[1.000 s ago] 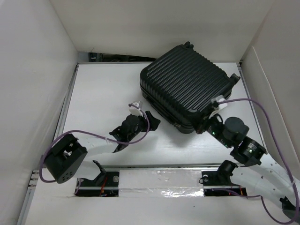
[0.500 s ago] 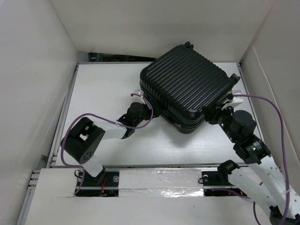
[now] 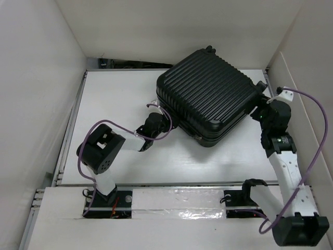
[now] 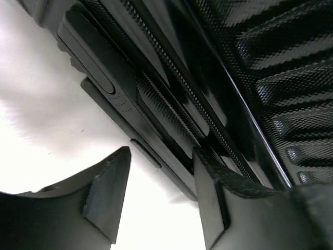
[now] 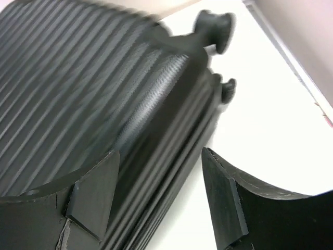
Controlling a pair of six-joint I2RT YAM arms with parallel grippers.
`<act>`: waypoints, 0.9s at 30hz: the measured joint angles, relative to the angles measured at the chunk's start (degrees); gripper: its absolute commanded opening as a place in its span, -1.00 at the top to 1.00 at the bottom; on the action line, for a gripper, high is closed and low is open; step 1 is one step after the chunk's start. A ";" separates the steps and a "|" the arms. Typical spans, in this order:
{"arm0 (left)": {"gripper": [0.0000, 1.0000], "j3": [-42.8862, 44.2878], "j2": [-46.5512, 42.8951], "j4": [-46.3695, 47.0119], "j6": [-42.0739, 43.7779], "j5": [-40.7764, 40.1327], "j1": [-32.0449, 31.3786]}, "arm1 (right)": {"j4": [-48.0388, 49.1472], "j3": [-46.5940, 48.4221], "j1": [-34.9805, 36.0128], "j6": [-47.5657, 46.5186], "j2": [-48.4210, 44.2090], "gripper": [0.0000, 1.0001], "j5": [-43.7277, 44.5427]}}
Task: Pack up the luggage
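The luggage [image 3: 208, 96] is a black ribbed suitcase lying shut on the white table [image 3: 112, 101], back right of centre. My left gripper [image 3: 157, 121] is at its near-left edge. In the left wrist view the left gripper [image 4: 158, 179] stands open over the luggage's side handle, its right finger [image 4: 210, 198] against the luggage's zipper seam [image 4: 171, 88]. My right gripper [image 3: 258, 107] is at the luggage's right corner. In the right wrist view the right gripper [image 5: 158, 182] is open astride the shell's edge [image 5: 171, 156], holding nothing. Two caster wheels [image 5: 213, 23] show beyond it.
White walls close in the table on the left [image 3: 36, 94], back and right [image 3: 299, 99]. A metal rail [image 3: 73, 120] runs along the table's left edge. Purple cables [image 3: 312, 130] loop from both arms. A taped strip [image 3: 177, 200] lies between the arm bases.
My right gripper opened and swung from the luggage's near corner to its right corner. My left gripper moved up against the luggage's near-left edge and its jaws narrowed a little.
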 measured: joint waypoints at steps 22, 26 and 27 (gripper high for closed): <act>1.00 2.36 5.09 9.44 -1.18 4.26 2.95 | 12.85 12.28 -20.37 4.59 31.85 -1.00 -33.92; 1.00 2.34 5.09 9.31 -0.72 4.55 2.54 | 15.74 14.45 -21.31 5.77 36.33 -1.00 -39.82; 1.00 2.23 5.09 8.24 -0.39 4.70 2.25 | 16.57 15.02 -21.44 6.03 37.38 -1.00 -40.63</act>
